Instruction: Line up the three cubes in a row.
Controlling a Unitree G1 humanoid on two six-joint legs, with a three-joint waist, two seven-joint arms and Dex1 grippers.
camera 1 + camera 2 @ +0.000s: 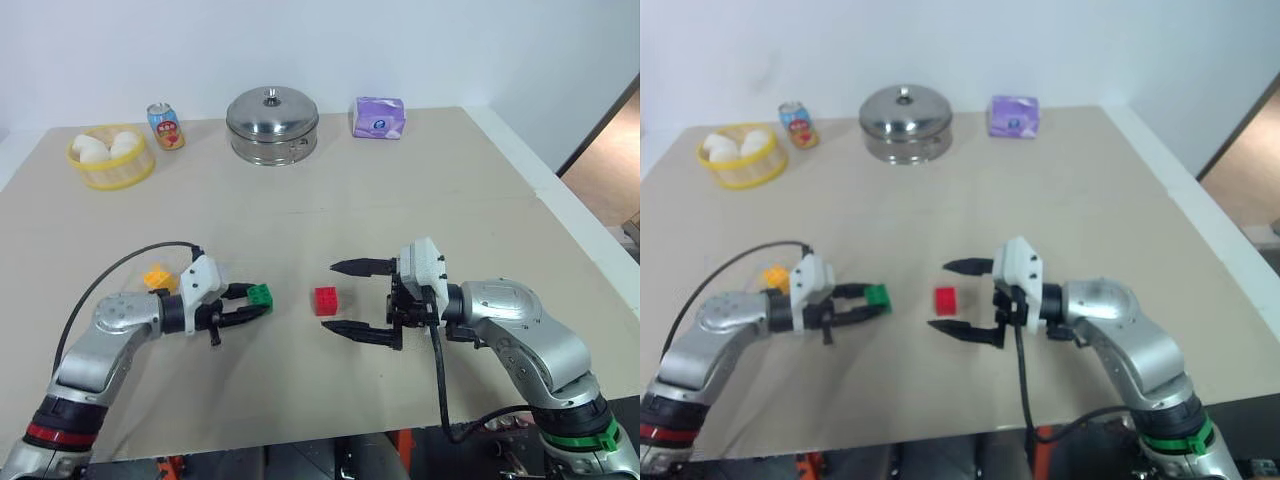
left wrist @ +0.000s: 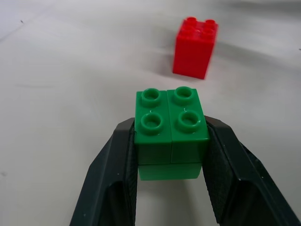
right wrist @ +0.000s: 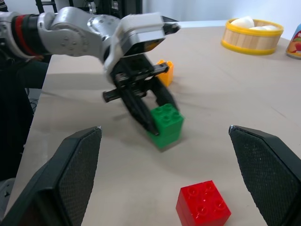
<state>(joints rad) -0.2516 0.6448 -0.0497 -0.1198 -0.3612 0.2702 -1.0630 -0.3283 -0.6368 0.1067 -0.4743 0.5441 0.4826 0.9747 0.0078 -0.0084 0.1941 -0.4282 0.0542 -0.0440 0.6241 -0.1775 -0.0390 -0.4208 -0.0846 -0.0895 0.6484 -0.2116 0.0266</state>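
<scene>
Beige tabletop [image 1: 300,210], white wall behind. Left gripper [image 1: 250,303] has its black fingers clamped on the green studded plastic cube [image 1: 261,295], studs up, near the table surface. Red studded plastic cube [image 1: 326,300] sits on the table just beside it, between the two grippers. Right gripper [image 1: 350,298] has its fingers spread wide, holding nothing, facing the red cube. Yellow-orange studded plastic cube [image 1: 157,275] lies behind the left wrist, apart from the other two.
</scene>
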